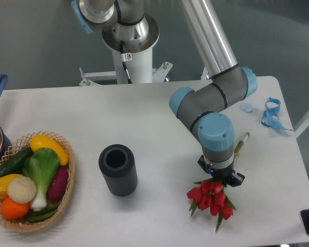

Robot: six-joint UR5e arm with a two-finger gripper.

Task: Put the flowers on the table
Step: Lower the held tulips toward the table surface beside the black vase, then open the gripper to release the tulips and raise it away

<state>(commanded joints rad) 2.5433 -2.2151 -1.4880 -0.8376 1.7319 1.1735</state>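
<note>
Lying on the table (144, 118) at its near right: the flowers (211, 198), red heads toward the camera; gripper (221, 177) hovering right over them, finger spread impossible to tell; vase (118, 170) standing well left

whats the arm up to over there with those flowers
A single robot arm has its gripper right over a bunch of red tulips, the flowers, near the front right of the white table. The blooms seem to rest on the tabletop, stems running up under the wrist. Whether the fingers are shut on them is hidden. The dark ribbed vase stands empty and upright to the left, with a wicker basket of vegetables beyond it.
</note>
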